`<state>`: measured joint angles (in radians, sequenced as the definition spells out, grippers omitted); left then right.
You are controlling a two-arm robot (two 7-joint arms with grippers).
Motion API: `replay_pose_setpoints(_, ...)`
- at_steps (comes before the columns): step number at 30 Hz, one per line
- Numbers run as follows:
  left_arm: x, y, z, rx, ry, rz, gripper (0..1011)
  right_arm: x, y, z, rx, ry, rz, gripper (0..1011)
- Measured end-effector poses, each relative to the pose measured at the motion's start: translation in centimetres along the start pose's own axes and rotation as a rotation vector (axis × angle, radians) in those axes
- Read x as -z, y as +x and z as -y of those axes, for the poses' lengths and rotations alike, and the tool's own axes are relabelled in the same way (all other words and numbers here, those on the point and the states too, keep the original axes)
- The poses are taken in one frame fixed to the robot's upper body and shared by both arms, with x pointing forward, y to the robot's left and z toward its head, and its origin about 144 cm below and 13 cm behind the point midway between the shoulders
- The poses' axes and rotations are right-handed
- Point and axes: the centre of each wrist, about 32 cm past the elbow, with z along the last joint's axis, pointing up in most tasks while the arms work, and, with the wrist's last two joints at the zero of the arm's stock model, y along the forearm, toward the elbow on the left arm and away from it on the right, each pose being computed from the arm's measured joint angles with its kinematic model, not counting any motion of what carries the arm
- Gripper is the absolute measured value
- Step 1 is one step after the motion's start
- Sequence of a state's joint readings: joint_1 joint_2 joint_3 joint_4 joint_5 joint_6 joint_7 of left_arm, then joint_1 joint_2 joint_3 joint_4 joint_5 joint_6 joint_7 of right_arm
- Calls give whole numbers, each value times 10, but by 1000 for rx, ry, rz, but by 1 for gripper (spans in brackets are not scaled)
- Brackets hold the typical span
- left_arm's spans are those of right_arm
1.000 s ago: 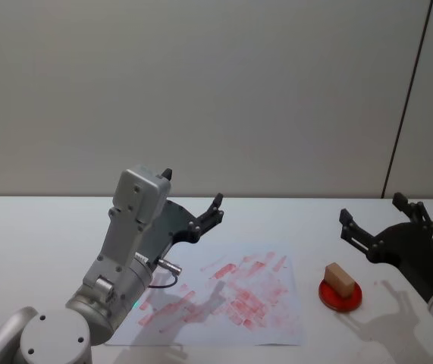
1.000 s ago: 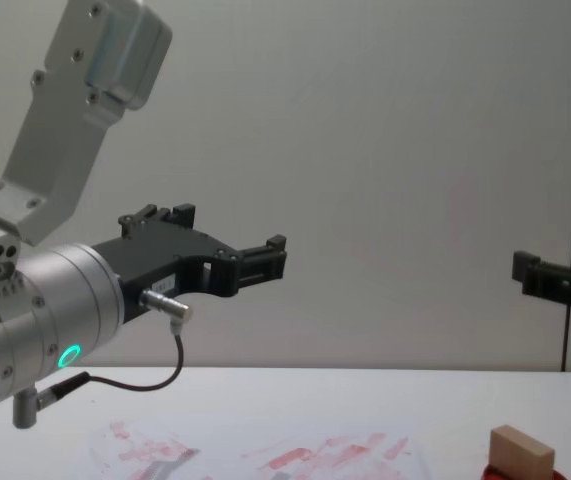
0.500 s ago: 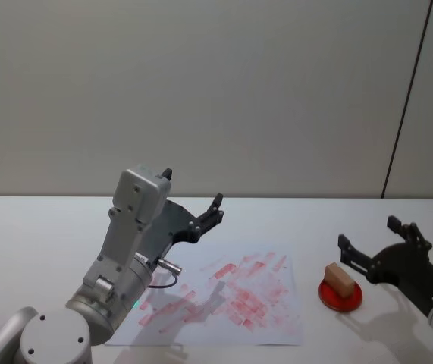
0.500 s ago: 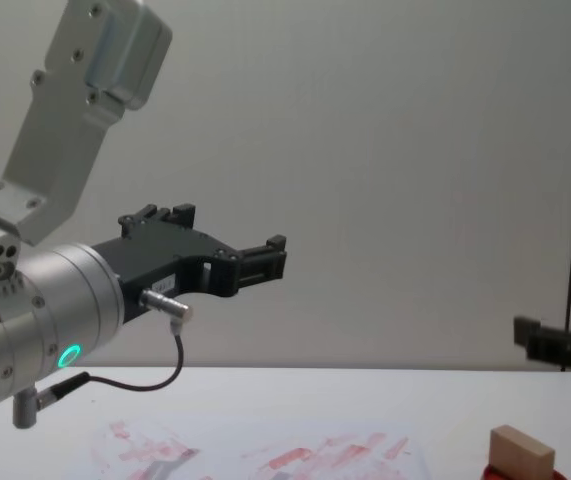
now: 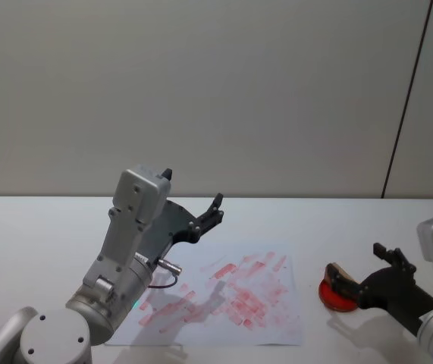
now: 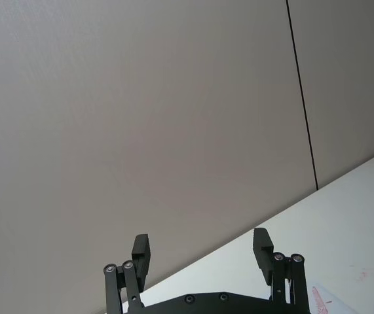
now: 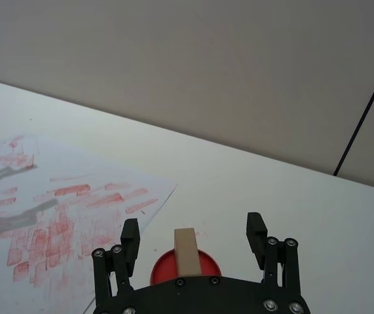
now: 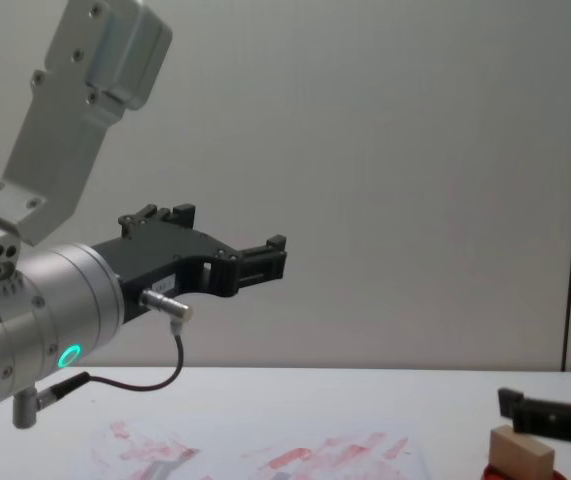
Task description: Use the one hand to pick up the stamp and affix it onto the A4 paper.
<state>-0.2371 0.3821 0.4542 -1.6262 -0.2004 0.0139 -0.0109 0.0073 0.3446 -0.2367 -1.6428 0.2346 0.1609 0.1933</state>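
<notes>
A: Near right of the table (image 5: 34,227): right gripper (image 7: 193,234) low over the red ink pad (image 7: 162,269). Jaws are spread, one finger (image 7: 130,237) on each side of the stamp (image 7: 185,252), with a gap on both sides. Not clamped.
B: Anything hidden?
A: In the wrist view, the stamp's near end sits behind the gripper body. From the head camera a finger covers most of the block. The pad is partly covered too.
B: Orientation?
A: Flat on the pad, long axis parallel to the fingers, running out along the reach.
B: Farther on?
A: A4 paper (image 5: 277,303) lies flat left of the pad, near but apart, smeared red. Left gripper (image 6: 201,242) is raised well above the paper, jaws apart.
</notes>
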Motion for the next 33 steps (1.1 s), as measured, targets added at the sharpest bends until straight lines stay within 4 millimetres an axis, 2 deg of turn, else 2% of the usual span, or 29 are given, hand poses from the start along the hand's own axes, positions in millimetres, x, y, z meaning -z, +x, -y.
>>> replay_pose_setpoints(19,0,0,0,0,0,0,1002,15,-5,-11,-4,-86,-4,994)
replay_pose_setpoints(20,0,0,0,0,0,0,1002,15,-6,-12,-5,-88,-4,951)
replay_pose_setpoints(27,0,0,0,0,0,0,1002,19,-6,-18,-6,-103,-9,813)
replay_pose_setpoints(33,0,0,0,0,0,0,1002,21,-6,-23,-6,-108,-17,601)
